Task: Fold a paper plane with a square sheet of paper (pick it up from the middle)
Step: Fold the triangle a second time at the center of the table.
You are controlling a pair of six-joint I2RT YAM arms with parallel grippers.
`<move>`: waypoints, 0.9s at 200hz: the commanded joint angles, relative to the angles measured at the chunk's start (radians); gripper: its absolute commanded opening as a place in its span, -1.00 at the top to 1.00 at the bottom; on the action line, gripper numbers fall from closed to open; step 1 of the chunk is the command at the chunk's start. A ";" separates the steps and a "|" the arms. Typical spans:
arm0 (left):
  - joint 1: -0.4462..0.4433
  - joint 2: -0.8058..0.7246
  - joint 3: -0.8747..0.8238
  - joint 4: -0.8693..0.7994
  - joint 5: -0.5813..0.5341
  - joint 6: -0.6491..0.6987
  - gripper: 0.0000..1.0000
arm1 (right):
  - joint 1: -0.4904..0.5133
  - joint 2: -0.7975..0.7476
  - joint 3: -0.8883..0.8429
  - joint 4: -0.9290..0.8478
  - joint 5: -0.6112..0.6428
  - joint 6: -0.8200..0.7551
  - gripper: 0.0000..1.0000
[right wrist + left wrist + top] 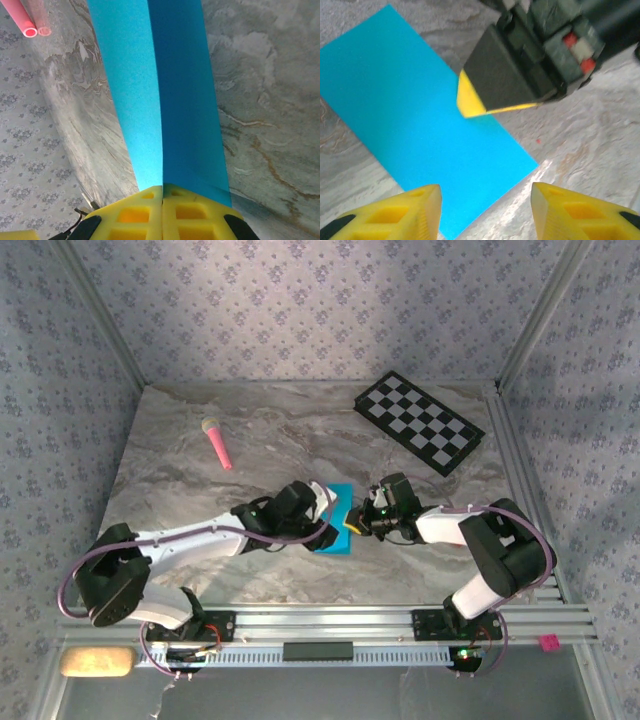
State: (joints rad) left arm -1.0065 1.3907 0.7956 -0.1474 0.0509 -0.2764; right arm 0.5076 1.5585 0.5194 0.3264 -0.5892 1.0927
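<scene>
The square sheet of paper (338,512) is bright cyan-blue and sits at the table's middle, between my two grippers. In the right wrist view the paper (165,100) bends along a centre crease, and my right gripper (162,192) is shut on that crease at the near edge. My right gripper (356,522) meets the sheet from the right. In the left wrist view the paper (420,120) looks like a long rectangle with the right gripper's yellow fingertip (469,102) on its edge. My left gripper (486,200) hovers open over the sheet's near corner, touching nothing. From above, the left gripper (322,528) is at the sheet's left side.
A pink stick (217,442) lies at the back left, with its end (22,20) in the right wrist view. The black-and-white checkered board (420,422) lies at the back right. The marble tabletop (200,490) is walled by patterned panels on three sides.
</scene>
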 commanded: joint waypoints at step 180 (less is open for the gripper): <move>-0.297 0.280 0.109 0.026 -0.517 0.094 0.19 | 0.008 -0.035 0.019 -0.007 0.020 0.030 0.86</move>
State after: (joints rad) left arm -1.2964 1.6569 0.8768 -0.1314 -0.4465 -0.1902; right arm 0.5110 1.5467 0.5285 0.3264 -0.5793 1.1114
